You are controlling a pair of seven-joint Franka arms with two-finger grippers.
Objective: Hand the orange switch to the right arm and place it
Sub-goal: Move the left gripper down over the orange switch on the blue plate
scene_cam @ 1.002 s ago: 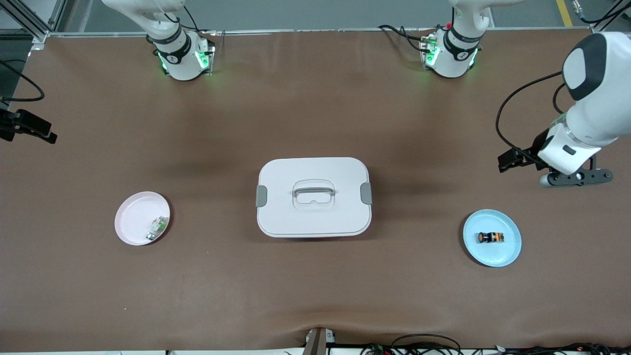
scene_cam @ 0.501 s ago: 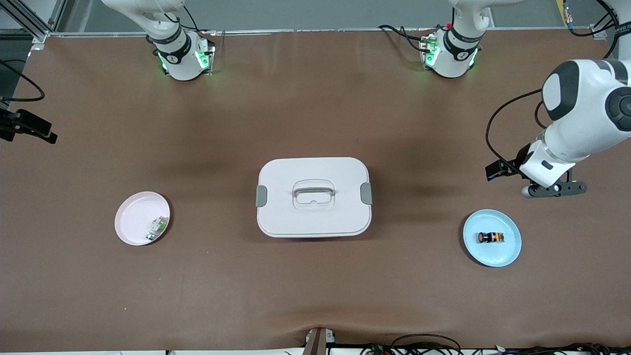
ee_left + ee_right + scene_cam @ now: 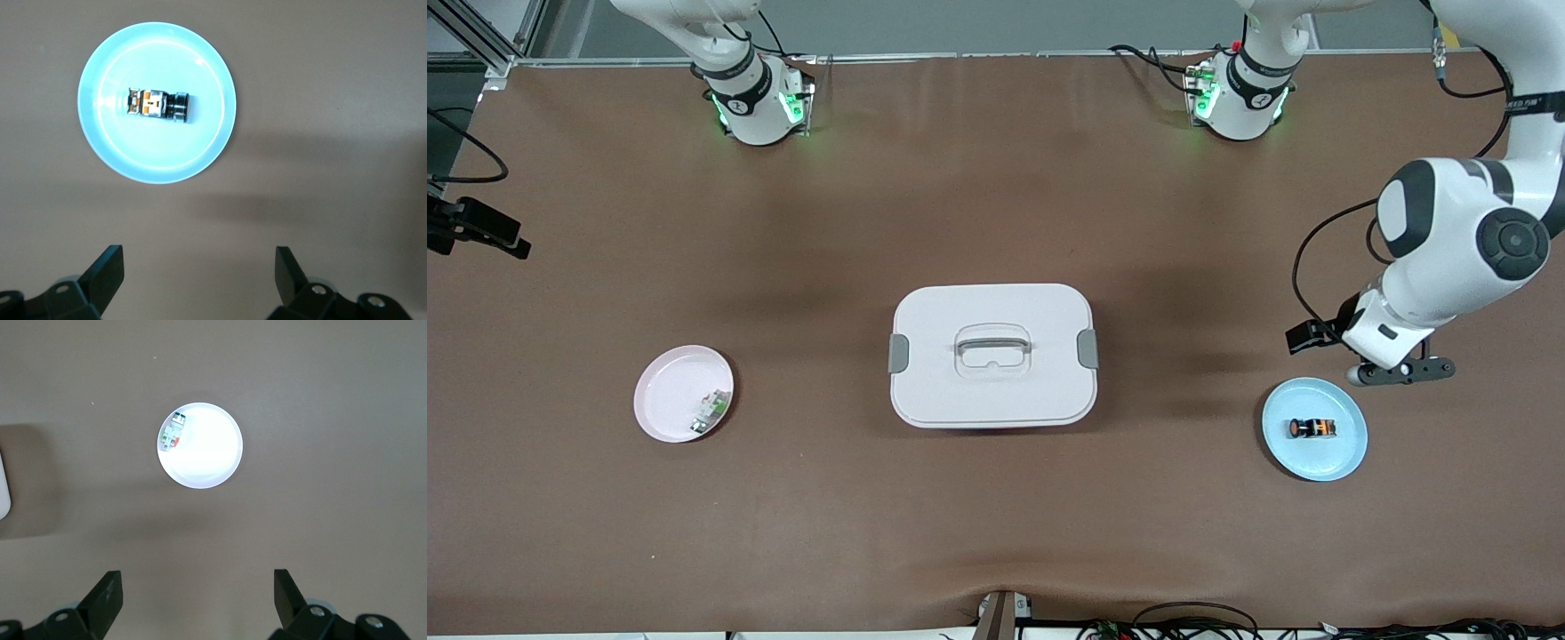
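Note:
The orange switch (image 3: 1312, 428) (image 3: 159, 105), a small black block with an orange cap, lies on its side in the middle of a light blue plate (image 3: 1347, 455) (image 3: 200, 155) at the left arm's end of the table. My left gripper (image 3: 1392, 366) (image 3: 198, 257) hangs open and empty over the bare table just beside that plate's rim. The right gripper (image 3: 198, 580) shows at the far left edge of the front view. It is open and empty, high over the table near a pink plate (image 3: 213, 463).
A white lidded box (image 3: 992, 356) with a handle and grey side latches stands at the table's middle. The pink plate (image 3: 663, 391) at the right arm's end holds a small green-and-white part (image 3: 710, 412) (image 3: 172, 435). Brown mat lies between them.
The left arm has swung down and inward, bringing its open gripper from farther back to just beside the blue plate. Plates, box and switch have not moved.

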